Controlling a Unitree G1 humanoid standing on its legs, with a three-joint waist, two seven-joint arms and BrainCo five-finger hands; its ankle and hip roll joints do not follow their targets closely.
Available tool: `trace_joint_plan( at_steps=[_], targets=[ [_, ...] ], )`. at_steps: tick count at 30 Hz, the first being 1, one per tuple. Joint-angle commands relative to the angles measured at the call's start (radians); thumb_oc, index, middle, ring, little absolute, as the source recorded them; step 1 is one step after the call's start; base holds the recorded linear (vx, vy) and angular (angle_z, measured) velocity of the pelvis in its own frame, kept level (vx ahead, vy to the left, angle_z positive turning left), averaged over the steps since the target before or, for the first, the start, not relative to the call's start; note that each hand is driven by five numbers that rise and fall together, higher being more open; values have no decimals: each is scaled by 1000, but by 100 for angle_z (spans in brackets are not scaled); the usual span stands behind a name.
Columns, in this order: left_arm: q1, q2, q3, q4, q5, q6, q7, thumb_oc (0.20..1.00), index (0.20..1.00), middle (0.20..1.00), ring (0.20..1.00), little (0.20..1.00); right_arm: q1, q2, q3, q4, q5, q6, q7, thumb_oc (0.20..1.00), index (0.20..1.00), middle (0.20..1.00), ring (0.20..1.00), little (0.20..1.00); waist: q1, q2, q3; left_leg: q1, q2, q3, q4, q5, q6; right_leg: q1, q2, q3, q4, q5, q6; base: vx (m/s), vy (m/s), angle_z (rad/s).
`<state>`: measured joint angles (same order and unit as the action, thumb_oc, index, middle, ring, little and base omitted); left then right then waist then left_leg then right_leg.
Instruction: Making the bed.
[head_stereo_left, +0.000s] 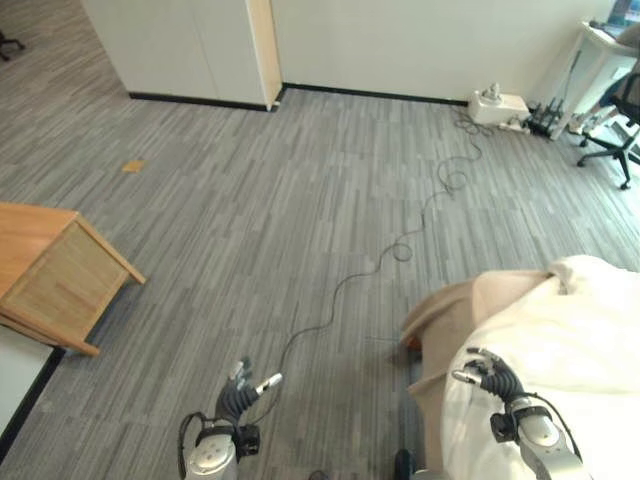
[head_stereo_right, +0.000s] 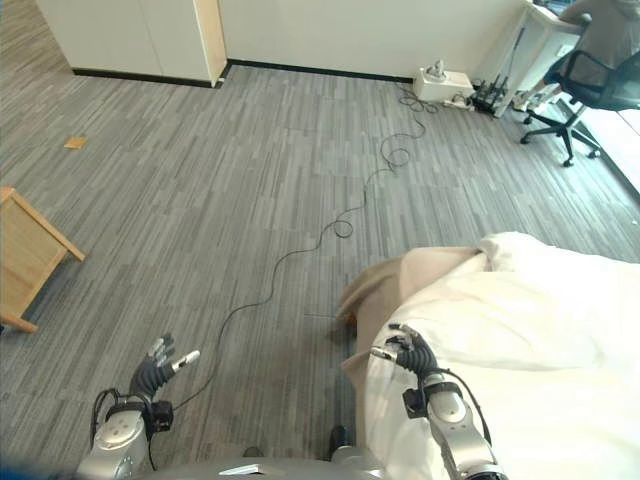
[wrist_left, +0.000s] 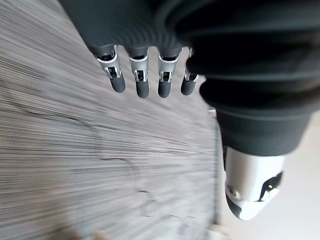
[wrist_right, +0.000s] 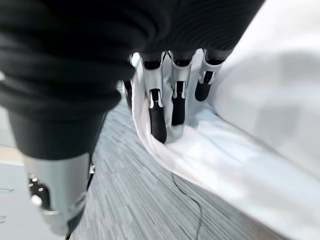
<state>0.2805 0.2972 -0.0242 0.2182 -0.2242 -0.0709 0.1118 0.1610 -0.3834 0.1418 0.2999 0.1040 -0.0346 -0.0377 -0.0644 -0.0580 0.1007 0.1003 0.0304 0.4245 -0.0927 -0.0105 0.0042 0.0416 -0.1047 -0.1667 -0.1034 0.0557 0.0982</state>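
A bed stands at the lower right, covered by a rumpled white duvet with a beige blanket hanging off its near corner toward the floor. My right hand hovers over the duvet's edge. In the right wrist view its fingers reach down, loosely extended, to the white cloth without closing on it. My left hand hangs over the grey floor at the lower left, apart from the bed. Its fingers are relaxed and hold nothing.
A wooden side table stands at the left. A thin black cable snakes across the carpet from a white box by the far wall. An office chair and a desk sit at the far right, and white cabinets at the back.
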Motion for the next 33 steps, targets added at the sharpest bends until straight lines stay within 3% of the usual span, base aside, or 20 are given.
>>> trace_joint_plan(
  at_steps=[1, 5, 7, 8, 9, 10, 12, 15, 17, 20, 21, 22, 23, 24, 26, 27, 28, 31, 33],
  targets=[
    [-16, 43, 41, -43, 14, -65, -12, 1000, 1000, 1000, 1000, 1000, -45, 5, -40, -66, -12, -73, -11, 1000, 1000, 1000, 1000, 1000, 9, -32, 8, -22, 152, 5, 19, 28, -126, -21, -132, -58, 56, 15, 133, 34, 29, 7],
    [-42, 90, 32, -88, 70, -66, -21, 1000, 1000, 1000, 1000, 1000, -37, 19, -66, -94, 2, -89, -13, 1000, 1000, 1000, 1000, 1000, -3, -25, 21, -30, 155, -5, 16, 22, -119, -42, -135, -74, 151, -10, 139, 10, 18, 17],
    [-46, 96, 47, -117, 64, -71, -4, 1000, 1000, 1000, 1000, 1000, -59, 15, -63, -118, 7, -95, -16, 1000, 1000, 1000, 1000, 1000, -3, -12, 52, 6, 163, 39, 19, 4, -113, -97, -167, -157, 270, 8, 144, -22, 54, 12],
    [-48, 96, 48, -117, 64, -71, -4, 1000, 1000, 1000, 1000, 1000, -61, 15, -63, -118, 7, -95, -16, 1000, 1000, 1000, 1000, 1000, -2, -13, 52, 3, 162, 41, 17, 9, -112, -103, -168, -155, 270, 12, 143, -60, 109, -50],
    [-47, 94, 58, -129, 56, -73, 7, 1000, 1000, 1000, 1000, 1000, -81, 5, -61, -131, 2, -96, -20, 1000, 1000, 1000, 1000, 1000, 6, 1, 62, 34, 162, 97, 19, -9, -109, -140, -201, -317, 364, 12, 137, -46, 86, -85],
    [-47, 94, 58, -130, 56, -72, 7, 1000, 1000, 1000, 1000, 1000, -80, 5, -61, -132, 2, -95, -20, 1000, 1000, 1000, 1000, 1000, 5, 0, 62, 32, 162, 95, 20, -10, -109, -142, -203, -318, 369, 9, 137, 100, 96, -86],
    [-51, 88, 70, -154, 50, -76, 3, 1000, 1000, 1000, 1000, 1000, -75, -7, -75, -160, -6, -101, -27, 1000, 1000, 1000, 1000, 1000, 0, -3, 55, 76, 156, 147, 46, -54, -101, -149, -212, -430, 354, -36, 106, 148, -40, -81],
    [-107, 86, 60, -102, 59, -66, 32, 1000, 1000, 1000, 1000, 1000, -59, -6, -76, -167, 19, -99, -27, 1000, 1000, 1000, 1000, 1000, -34, -18, 36, 78, 193, 204, 178, -89, -121, -111, -162, -386, 240, -63, 57, 119, -158, -111],
    [-110, 84, 59, -94, 58, -71, 32, 1000, 1000, 1000, 1000, 1000, -57, -14, -78, -170, 31, -99, -25, 1000, 1000, 1000, 1000, 1000, -27, -13, 41, 53, 230, 210, 284, -80, -141, -90, -135, -369, 206, -76, 36, 100, -113, -98],
    [-109, 72, 82, -89, 10, -86, 40, 1000, 1000, 1000, 1000, 1000, -49, -37, -83, -201, 29, -99, -21, 1000, 1000, 1000, 1000, 1000, -7, -5, 66, -27, 352, 171, 626, 73, -243, -5, -45, -309, 117, -124, -29, 182, -145, -124],
    [-116, 66, 86, -99, -11, -97, 65, 1000, 1000, 1000, 1000, 1000, -48, -48, -81, -221, 32, -90, -18, 1000, 1000, 1000, 1000, 1000, -1, -17, 89, -82, 357, 125, 707, 119, -222, 25, -42, -272, 84, -109, -42, 126, 29, -90],
    [-119, 65, 88, -103, -15, -102, 76, 1000, 1000, 1000, 1000, 1000, -51, -52, -80, -224, 32, -86, -15, 1000, 1000, 1000, 1000, 1000, 0, -15, 96, -111, 356, 108, 717, 103, -217, 35, -44, -244, 73, -104, -36, 81, 158, -180],
    [-121, 63, 91, -108, -14, -103, 85, 1000, 1000, 1000, 1000, 1000, -53, -55, -79, -225, 30, -85, -15, 1000, 1000, 1000, 1000, 1000, 1, -14, 100, -131, 356, 96, 696, 88, -211, 41, -50, -219, 67, -101, -24, 169, 358, -169],
    [-123, 64, 103, -127, -5, -109, 99, 1000, 1000, 1000, 1000, 1000, -50, -61, -80, -231, 24, -85, -15, 1000, 1000, 1000, 1000, 1000, 5, -4, 102, -160, 361, 70, 600, 68, -200, 43, -69, -168, 64, -94, 9, 215, 413, -185],
    [-123, 62, 110, -136, -1, -112, 105, 1000, 1000, 1000, 1000, 1000, -44, -63, -78, -234, 23, -86, -15, 1000, 1000, 1000, 1000, 1000, 6, 3, 99, -147, 353, 61, 529, 64, -194, 39, -76, -142, 67, -93, 25, 216, 388, -111],
    [-128, 65, 121, -147, 14, -120, 130, 1000, 1000, 1000, 1000, 1000, -45, -75, -73, -234, 15, -95, -17, 1000, 1000, 1000, 1000, 1000, 16, 28, 85, -132, 317, -22, 283, 66, -185, 30, -89, -76, 66, -89, 65, 286, 486, -118],
    [-133, 65, 125, -151, 18, -125, 138, 1000, 1000, 1000, 1000, 1000, -42, -81, -74, -243, 8, -99, -16, 1000, 1000, 1000, 1000, 1000, 21, 42, 80, -113, 312, -87, 195, 72, -192, 36, -91, -40, 65, -95, 78, 373, 602, -117],
    [-159, 78, 132, -172, 43, -149, 170, 1000, 1000, 1000, 1000, 1000, -30, -104, -92, -260, -5, -119, -21, 1000, 1000, 1000, 1000, 1000, 35, 69, 71, -92, 322, -216, 61, 122, -218, 47, -101, 36, 62, -103, 98, 233, 356, -135],
    [-180, 92, 148, -207, 69, -156, 169, 1000, 1000, 1000, 1000, 1000, 14, -97, -137, -288, 10, -132, -15, 1000, 1000, 1000, 1000, 1000, 14, 89, 55, -69, 323, -205, 27, 111, -216, 52, -108, 53, 55, -108, 113, 119, 235, -96]
  ],
)
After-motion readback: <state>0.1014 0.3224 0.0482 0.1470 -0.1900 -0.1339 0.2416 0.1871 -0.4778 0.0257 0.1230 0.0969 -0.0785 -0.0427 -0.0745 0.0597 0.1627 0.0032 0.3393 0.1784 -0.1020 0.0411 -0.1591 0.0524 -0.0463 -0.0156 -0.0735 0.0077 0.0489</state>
